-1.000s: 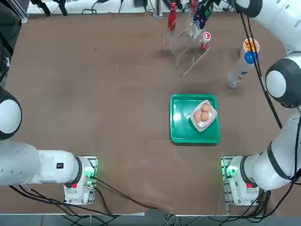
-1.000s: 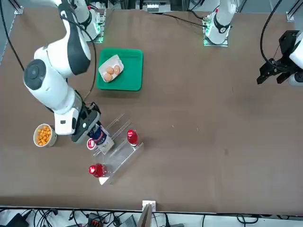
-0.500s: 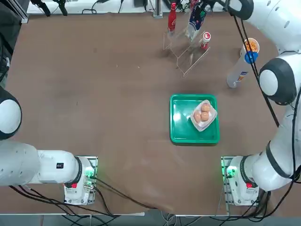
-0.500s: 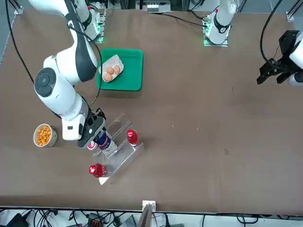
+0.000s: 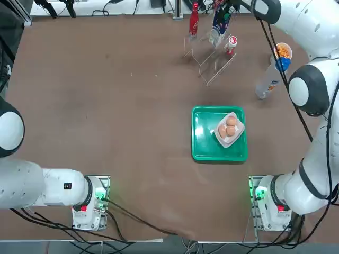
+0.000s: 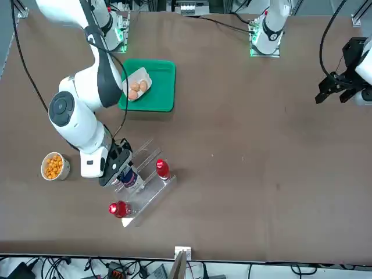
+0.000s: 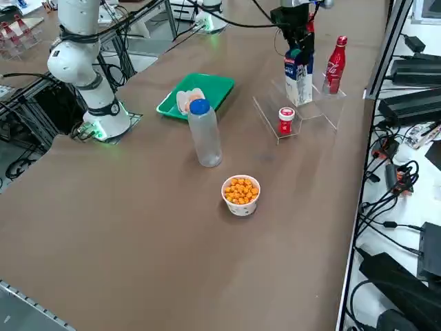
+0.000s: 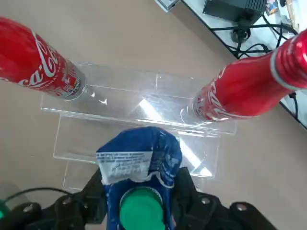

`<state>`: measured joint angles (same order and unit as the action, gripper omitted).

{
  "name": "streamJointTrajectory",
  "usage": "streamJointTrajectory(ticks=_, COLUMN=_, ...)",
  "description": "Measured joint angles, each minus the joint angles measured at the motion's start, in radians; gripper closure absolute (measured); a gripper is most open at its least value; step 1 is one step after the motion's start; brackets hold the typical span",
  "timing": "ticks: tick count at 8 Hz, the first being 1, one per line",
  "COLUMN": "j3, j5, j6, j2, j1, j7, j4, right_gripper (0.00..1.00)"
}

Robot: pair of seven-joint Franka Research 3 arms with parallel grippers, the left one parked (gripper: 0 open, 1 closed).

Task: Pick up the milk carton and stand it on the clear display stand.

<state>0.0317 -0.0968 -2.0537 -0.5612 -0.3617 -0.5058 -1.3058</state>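
The milk carton (image 7: 298,72), white with a dark blue top, stands upright on the clear display stand (image 7: 269,110) at the table's far edge. In the top view the milk carton (image 5: 216,29) is between two red bottles on the clear display stand (image 5: 212,66). My right gripper (image 7: 298,43) comes down from above and sits around the carton's top. The wrist view shows the crumpled blue gable and green cap of the milk carton (image 8: 139,163) inside my right gripper (image 8: 141,194), over the stand's tiers (image 8: 120,103). From the front, the milk carton (image 6: 129,176) is half hidden under the gripper (image 6: 119,168).
A slim red cola bottle (image 5: 194,21) and a short red bottle (image 5: 231,45) share the stand. A tall clear bottle with a blue cap (image 5: 270,79) and a cup of orange snacks (image 5: 282,51) stand to the right. A green tray (image 5: 204,148) holds a dish of eggs (image 5: 229,128).
My right gripper and the carton have shifted a little along the stand toward the slim red bottle. The arm's elbow swung in over the table. Everything else stayed put.
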Motion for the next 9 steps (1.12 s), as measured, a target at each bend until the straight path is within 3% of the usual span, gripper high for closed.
streamJointTrajectory(ticks=1, j3=0.0, j5=0.0, j6=-0.004, j2=-0.001, j1=0.0, j7=0.004, j4=0.0, right_gripper=0.27)
streamJointTrajectory(ticks=3, j3=0.0, j5=-0.009, j6=-0.017, j2=-0.004, j1=-0.001, j7=0.039, j4=0.003, right_gripper=0.02)
streamJointTrajectory(ticks=9, j3=0.008, j5=-0.012, j6=-0.016, j2=-0.013, j1=-0.001, j7=0.071, j4=0.102, right_gripper=0.0)
